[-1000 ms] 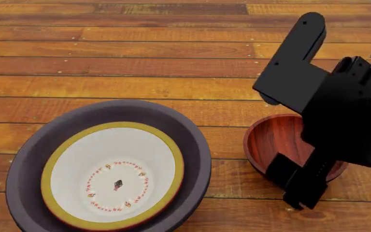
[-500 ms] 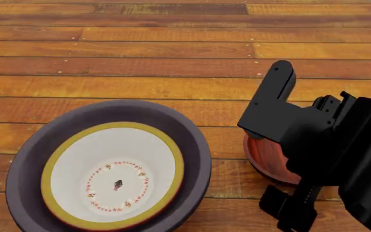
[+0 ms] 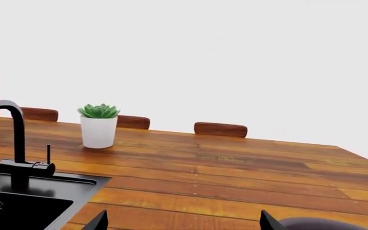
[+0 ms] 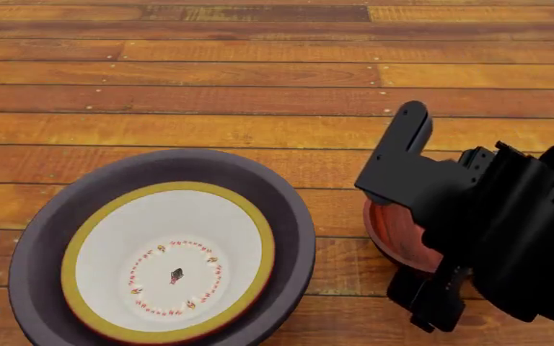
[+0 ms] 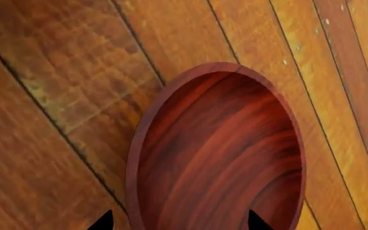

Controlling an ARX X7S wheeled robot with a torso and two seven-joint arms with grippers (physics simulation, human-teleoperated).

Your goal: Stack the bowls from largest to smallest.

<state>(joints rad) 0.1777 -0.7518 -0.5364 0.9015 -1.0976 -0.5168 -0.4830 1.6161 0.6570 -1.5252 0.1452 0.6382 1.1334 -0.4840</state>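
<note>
Red-brown wooden bowl (image 5: 219, 153) sits directly under the right gripper (image 5: 174, 223), its spread fingertips straddling the near rim, while the left gripper (image 3: 180, 223), also spread, hangs well away.

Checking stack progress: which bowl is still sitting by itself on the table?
The red-brown wood-grain bowl, under the right gripper. The white yellow-rimmed bowl already sits inside the dark purplish-grey bowl.

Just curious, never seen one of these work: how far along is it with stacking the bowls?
One step looks done: the white bowl already sits inside the dark bowl. In hand: the right claw is over the red bowl, which rests on the table apart from the stack. Left: grasping it and setting it in the white bowl.
</note>
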